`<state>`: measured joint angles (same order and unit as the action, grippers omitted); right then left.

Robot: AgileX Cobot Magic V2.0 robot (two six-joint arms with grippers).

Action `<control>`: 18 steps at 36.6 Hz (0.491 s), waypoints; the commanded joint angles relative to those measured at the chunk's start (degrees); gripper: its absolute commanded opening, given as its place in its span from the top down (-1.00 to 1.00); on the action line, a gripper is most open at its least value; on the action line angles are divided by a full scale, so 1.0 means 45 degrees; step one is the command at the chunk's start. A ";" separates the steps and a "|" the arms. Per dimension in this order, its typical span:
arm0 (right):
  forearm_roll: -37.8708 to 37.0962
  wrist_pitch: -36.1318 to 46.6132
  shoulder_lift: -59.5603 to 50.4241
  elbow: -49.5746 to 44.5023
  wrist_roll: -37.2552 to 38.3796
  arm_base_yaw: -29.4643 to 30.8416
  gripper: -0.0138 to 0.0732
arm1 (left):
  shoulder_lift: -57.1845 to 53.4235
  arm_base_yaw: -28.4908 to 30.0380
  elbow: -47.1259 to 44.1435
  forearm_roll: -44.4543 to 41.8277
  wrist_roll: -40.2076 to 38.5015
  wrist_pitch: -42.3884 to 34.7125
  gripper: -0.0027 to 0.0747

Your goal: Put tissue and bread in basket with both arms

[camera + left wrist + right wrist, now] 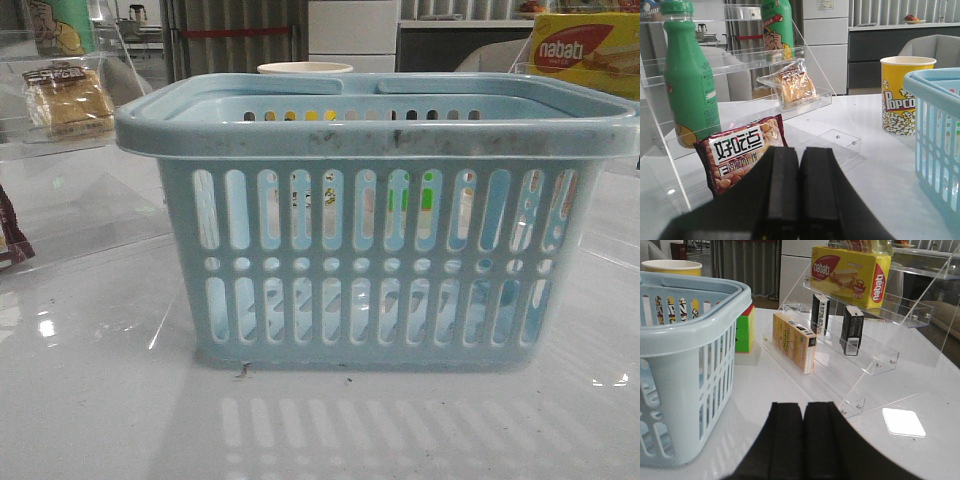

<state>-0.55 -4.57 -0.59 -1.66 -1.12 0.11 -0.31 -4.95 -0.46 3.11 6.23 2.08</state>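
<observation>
The light blue-grey basket [375, 230] stands in the middle of the table and looks empty; it also shows in the left wrist view [937, 135] and the right wrist view [685, 345]. The bread [794, 85], golden slices in a clear packet, lies on a step of the left clear rack, also in the front view [68, 100]. Two small black packets [820, 314] [851, 330] stand upright on the right rack; I cannot tell which is the tissue. My left gripper [799, 155] is shut and empty, short of the left rack. My right gripper [803, 410] is shut and empty, between basket and right rack.
The left rack also holds two green bottles [687, 85] and a red-brown snack packet [742, 155]. A popcorn cup [902, 95] stands behind the basket. The right rack holds a yellow Nabati box [850, 275] and an orange box [794, 342]. A coloured cube [744, 330] sits beside the basket.
</observation>
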 commanded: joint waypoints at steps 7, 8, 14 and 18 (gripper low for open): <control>-0.0072 0.1262 -0.0233 0.0000 -0.0077 0.0040 0.56 | -0.0219 -0.0012 0.0010 0.0065 -0.0135 -0.1102 0.70; -0.0072 0.1352 -0.0233 0.0000 -0.0077 0.0040 0.56 | -0.0219 -0.0012 0.0010 0.0065 -0.0135 -0.1102 0.70; -0.0018 0.1783 -0.0233 0.0000 -0.0066 0.0040 0.56 | -0.0219 -0.0012 0.0010 0.0065 -0.0135 -0.1102 0.70; 0.0406 0.2535 -0.0233 0.0079 -0.0066 0.0040 0.56 | -0.0219 -0.0012 0.0010 0.0065 -0.0135 -0.1102 0.70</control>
<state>0.00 -1.22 -0.59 -1.66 -1.12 0.11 -0.31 -4.95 -0.46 3.11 6.23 2.08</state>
